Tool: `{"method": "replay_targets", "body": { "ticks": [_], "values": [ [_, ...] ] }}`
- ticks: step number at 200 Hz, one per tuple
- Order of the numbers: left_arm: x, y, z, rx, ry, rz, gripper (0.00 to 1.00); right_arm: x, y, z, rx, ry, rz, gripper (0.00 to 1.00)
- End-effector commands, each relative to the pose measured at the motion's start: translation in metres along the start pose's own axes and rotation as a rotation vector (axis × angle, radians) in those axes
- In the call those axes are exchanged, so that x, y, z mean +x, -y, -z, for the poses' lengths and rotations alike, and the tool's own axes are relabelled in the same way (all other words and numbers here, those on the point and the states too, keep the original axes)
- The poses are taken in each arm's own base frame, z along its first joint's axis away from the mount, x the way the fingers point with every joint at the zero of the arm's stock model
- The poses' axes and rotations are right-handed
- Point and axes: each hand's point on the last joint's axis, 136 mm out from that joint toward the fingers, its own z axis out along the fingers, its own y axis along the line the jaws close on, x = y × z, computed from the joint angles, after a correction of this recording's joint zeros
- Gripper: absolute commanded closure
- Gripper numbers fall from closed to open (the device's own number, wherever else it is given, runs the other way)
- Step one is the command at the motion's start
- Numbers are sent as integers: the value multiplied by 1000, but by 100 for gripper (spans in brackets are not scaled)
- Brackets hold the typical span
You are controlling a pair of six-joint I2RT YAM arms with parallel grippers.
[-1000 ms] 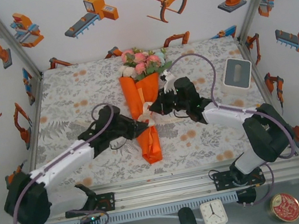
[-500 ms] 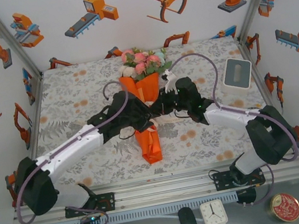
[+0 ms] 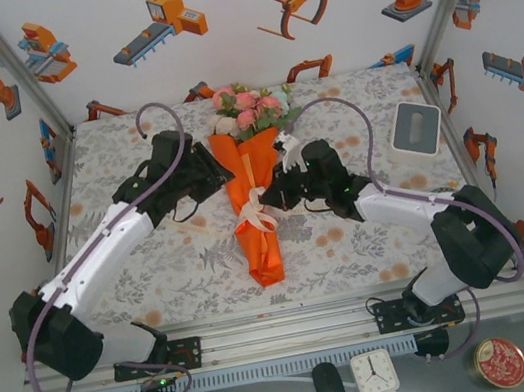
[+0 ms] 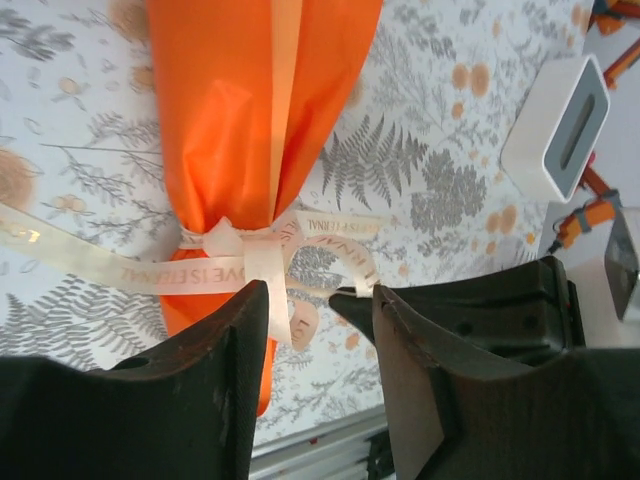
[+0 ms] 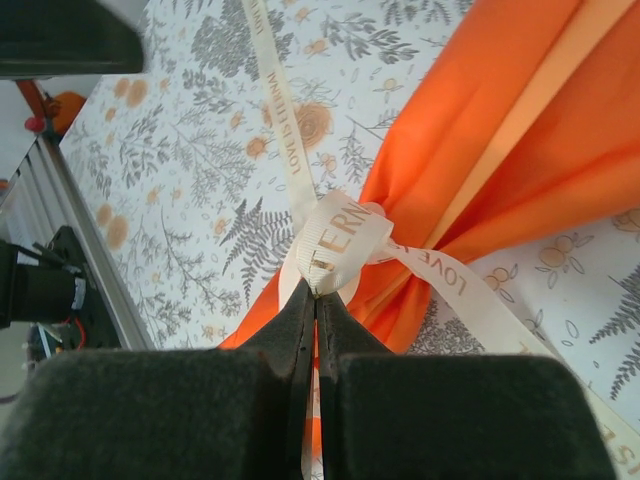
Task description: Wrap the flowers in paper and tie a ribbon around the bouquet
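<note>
My right fingers (image 5: 300, 325) pinch shut on the ribbon (image 5: 340, 235) loop at the bouquet (image 5: 500, 130); my left fingers (image 4: 245, 320) stand apart, empty, just short of the knot.

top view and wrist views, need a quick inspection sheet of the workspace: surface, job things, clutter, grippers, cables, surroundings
surface: patterned cloth, flat, fern and orange-spot print
job's things: bouquet lies mid-table; flowers at the far end; orange paper wrapped in a cone; ribbon knotted round the cone's narrow part, tails loose on the cloth
clutter: white box on the right side; clock and red tin below the near rail
grippers: left gripper open, holding nothing; right gripper shut on a ribbon loop
cables: purple cable loops over the left arm, another over the right
surroundings: white walls with orange robot pictures
</note>
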Motion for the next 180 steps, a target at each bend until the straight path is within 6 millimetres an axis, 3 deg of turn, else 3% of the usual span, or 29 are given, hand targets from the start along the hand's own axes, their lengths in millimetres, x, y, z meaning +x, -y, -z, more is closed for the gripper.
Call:
{"method": "replay_targets", "body": {
  "ticks": [1,17,70,109,135,153,180],
  "values": [
    [32,19,-14,103,-178,82,50,-6,-14,-7,-55,-3,65,100],
    [38,24,-23,142,-198,150,49,-5,-14,-10,-60,-7,64,100],
    [65,-5,-49,35,-286,213,44,-11,-29,-14,-141,16,86,100],
    [66,-9,-55,22,-290,215,59,-10,-33,-15,-155,20,97,100],
    [69,-18,-57,-10,-292,221,83,-10,-32,-14,-144,24,94,100],
    [66,-27,-58,-31,-280,232,100,-11,-25,-8,-79,32,74,82],
    [62,-36,-58,-48,-261,253,100,-1,-10,9,155,36,-4,63]
  ]
}}
